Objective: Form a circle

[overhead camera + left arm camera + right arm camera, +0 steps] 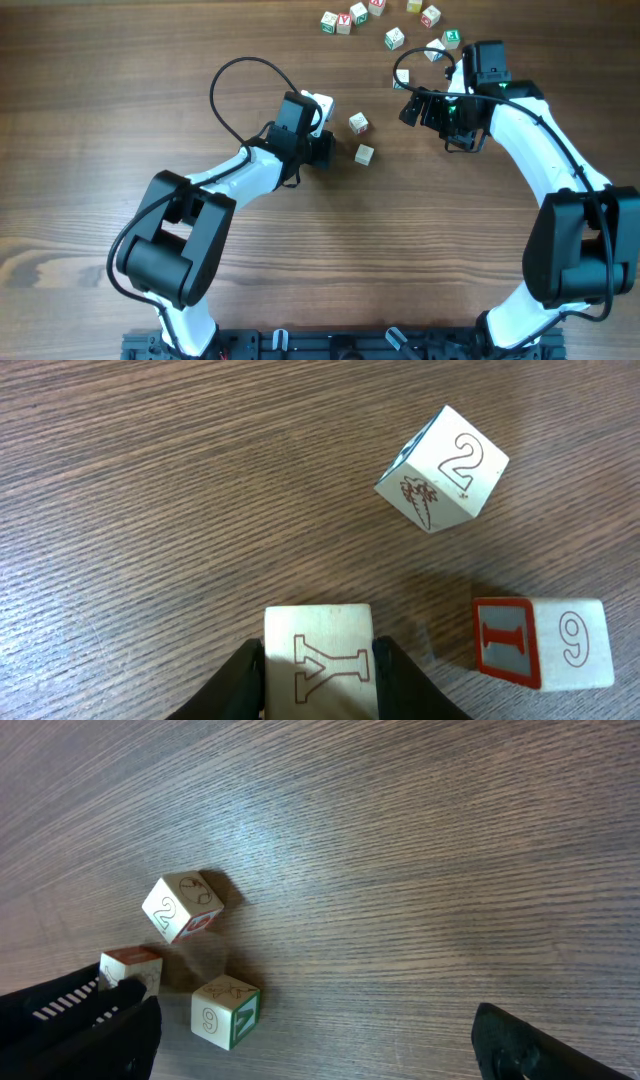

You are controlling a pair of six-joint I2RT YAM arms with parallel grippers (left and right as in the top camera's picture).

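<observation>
Left fingers (240, 685) clamped on the Y cube (318, 665), one per side face, letter up. Reads as bringing it in to close the gap; can't tell if it's resting on the table (150, 480) or just off it. Circle (365, 154) isn't one yet: three cubes near table centre, none touching. From Y, the 2 cube (442, 468) sits at 1 o'clock and the 9 cube (545, 643) at 3 o'clock. Right fingers (530, 1045) spread wide, empty, off at 3 o'clock of the group, probably just keeping clear. Overhead shows only two of the three; Y seems hidden under the left arm. Left wrist view shows the grip. Only the right wrist view catches the 9 cube's green face. Spare cubes (394, 38) lie at 12 o'clock.
</observation>
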